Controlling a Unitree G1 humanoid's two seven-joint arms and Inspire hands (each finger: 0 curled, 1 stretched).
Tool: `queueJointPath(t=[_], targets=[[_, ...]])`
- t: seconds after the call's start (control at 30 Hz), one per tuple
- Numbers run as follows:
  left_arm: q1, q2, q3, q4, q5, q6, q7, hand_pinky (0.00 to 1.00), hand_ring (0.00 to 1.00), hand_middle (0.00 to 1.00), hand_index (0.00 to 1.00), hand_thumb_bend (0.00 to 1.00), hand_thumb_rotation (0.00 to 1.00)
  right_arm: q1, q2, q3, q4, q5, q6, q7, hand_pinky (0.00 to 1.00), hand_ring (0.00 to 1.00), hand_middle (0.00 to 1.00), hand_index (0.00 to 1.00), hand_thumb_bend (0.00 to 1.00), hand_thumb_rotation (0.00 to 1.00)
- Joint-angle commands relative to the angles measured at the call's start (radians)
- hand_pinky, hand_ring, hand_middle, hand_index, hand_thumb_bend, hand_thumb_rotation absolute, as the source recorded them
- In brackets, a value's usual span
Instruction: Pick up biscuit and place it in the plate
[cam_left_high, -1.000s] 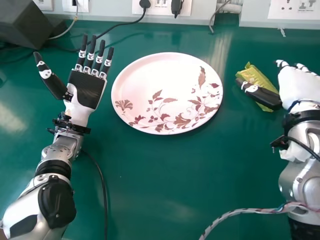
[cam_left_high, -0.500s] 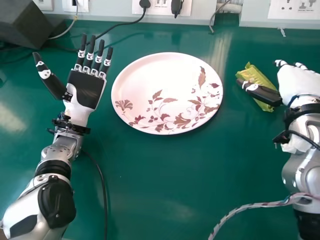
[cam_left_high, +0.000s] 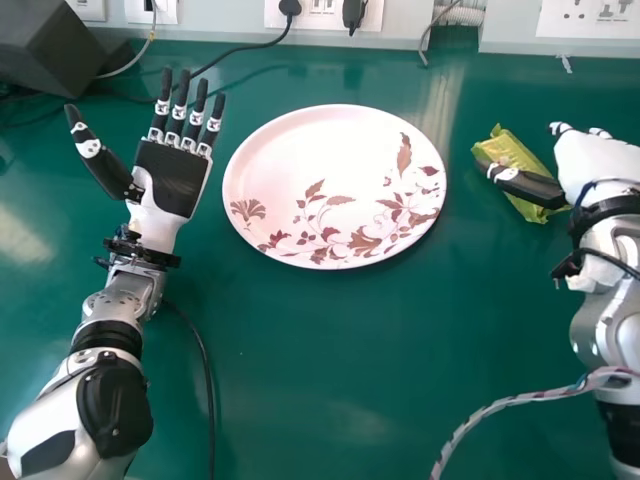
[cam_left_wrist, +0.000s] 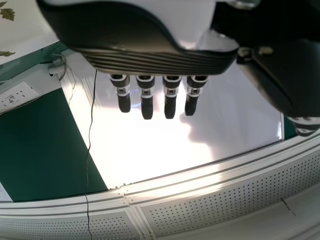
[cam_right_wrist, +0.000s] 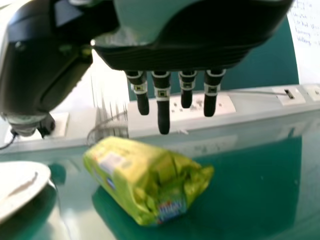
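The biscuit, a yellow-green packet (cam_left_high: 514, 160), lies on the green table right of the plate; in the right wrist view the packet (cam_right_wrist: 145, 175) rests just past the fingers. My right hand (cam_left_high: 598, 165) is beside the packet in the head view, its thumb reaching across over part of it. In its wrist view the right hand (cam_right_wrist: 161, 95) has its fingers straight, with nothing held. A white plate with brown leaf patterns (cam_left_high: 320, 170) sits mid-table. Left of the plate, my left hand (cam_left_high: 172, 180) is palm up, fingers straight; its wrist view also shows this hand (cam_left_wrist: 145, 95).
A dark box (cam_left_high: 60, 50) stands at the back left. Wall sockets (cam_left_high: 325, 14) and plugs run along the back edge. A black cable (cam_left_high: 208, 380) lies by the left forearm, and a braided cable (cam_left_high: 500, 405) hangs near the right arm.
My right hand's wrist and forearm have shifted slightly to the right and away, while its thumb stays by the packet. The left arm, plate and packet look unmoved.
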Motion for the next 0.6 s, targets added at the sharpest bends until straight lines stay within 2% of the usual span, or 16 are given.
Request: queueJointPath(t=[0.0,0.2,0.43,0.57], targets=[[0.069,-0.034,0.002,0.031,-0.003,0.001,-0.007,1.0,0.96,1.0,1.0,1.0,0.64,-0.011,-0.02,0.018,0.024,0.014,0.0,-0.013,0.91,0.88,0.83,0.98,0.99,0.53],[0.07,-0.034,0.002,0.03,-0.005,0.009,-0.006,1.0,0.97,1.0,1.0,1.0,0.64,-0.024,-0.028,0.049,0.06,0.038,0.003,-0.03,0.89,0.87,0.82,0.98,0.99,0.52],[0.074,-0.04,0.006,0.019,-0.013,0.021,-0.004,1.0,0.98,1.0,1.0,1.0,0.65,-0.032,-0.065,0.099,0.086,0.049,-0.031,-0.052,0.9,0.88,0.83,0.98,0.98,0.55],[0.08,-0.041,0.003,0.008,-0.007,0.014,0.003,1.0,0.97,1.0,1.0,1.0,0.66,-0.038,-0.08,0.128,0.103,0.04,-0.028,-0.051,0.9,0.87,0.82,0.97,1.0,0.52]])
